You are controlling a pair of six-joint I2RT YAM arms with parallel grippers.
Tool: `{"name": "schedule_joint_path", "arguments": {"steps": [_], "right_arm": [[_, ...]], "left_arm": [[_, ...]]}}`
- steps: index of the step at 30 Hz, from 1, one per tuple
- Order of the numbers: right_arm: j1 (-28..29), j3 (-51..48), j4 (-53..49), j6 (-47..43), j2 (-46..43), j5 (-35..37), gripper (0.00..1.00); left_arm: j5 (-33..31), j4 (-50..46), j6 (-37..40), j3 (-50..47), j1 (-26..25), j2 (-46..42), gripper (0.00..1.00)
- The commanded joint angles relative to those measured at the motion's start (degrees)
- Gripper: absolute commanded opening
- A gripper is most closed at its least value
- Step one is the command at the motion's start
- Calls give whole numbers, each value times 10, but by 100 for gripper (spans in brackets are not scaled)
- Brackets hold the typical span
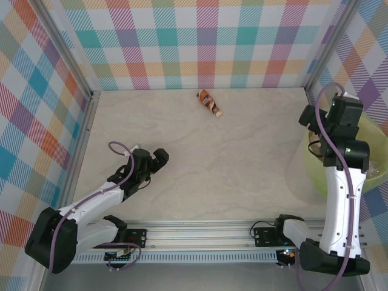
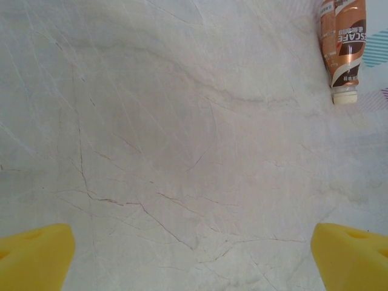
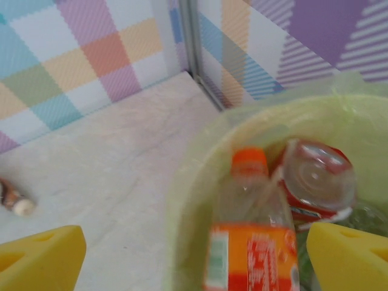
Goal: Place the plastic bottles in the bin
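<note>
A brownish bottle [image 1: 210,103] with a white cap lies alone on the table near the back wall; it lies at the upper right in the left wrist view [image 2: 344,45] and at the left edge in the right wrist view [image 3: 13,199]. The pale yellow-green bin [image 1: 309,167] stands at the right edge. Inside the bin [image 3: 200,163] lie an orange-capped, orange-labelled bottle [image 3: 251,242], blurred, and a red-labelled bottle [image 3: 318,182]. My right gripper [image 3: 194,254] hangs open over the bin's rim, the orange bottle below between its spread fingers. My left gripper [image 2: 194,254] is open over bare table [image 1: 159,156].
Checked walls enclose the marble table [image 1: 242,157] at the back and both sides, with a metal corner post [image 3: 193,42] close to the bin. A rail [image 1: 200,233] with the arm bases runs along the near edge.
</note>
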Motion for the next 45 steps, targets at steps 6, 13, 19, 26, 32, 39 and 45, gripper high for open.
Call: {"name": "schedule_joint_path", "arguments": {"steps": [6,13,19,26,32,39,45], "right_arm": [[181,34,47,-26,90,-63,98],[260,55,167,-63,239,-123,100],[276,140,200,-99,400,-140,100],[277,241,202,-133,548,-128,100],[277,321,203,-140,659,-115,100],[276,503,117,-148,821,-142,100],[276,578,125,-138,901,-247,100]], "left_arm": [[-4,0,-5,5,10,-6,100],[-18,-11,2,-4,18,-28,100],[-20,-18,3,-12,28,-45,100],[3,-26,16,-12,39,-59,100],[17,-25,22,-3,45,-57,100],[19,-37,20,-1,47,-58,100],[15,-42,17,-5,49,-62,100]]}}
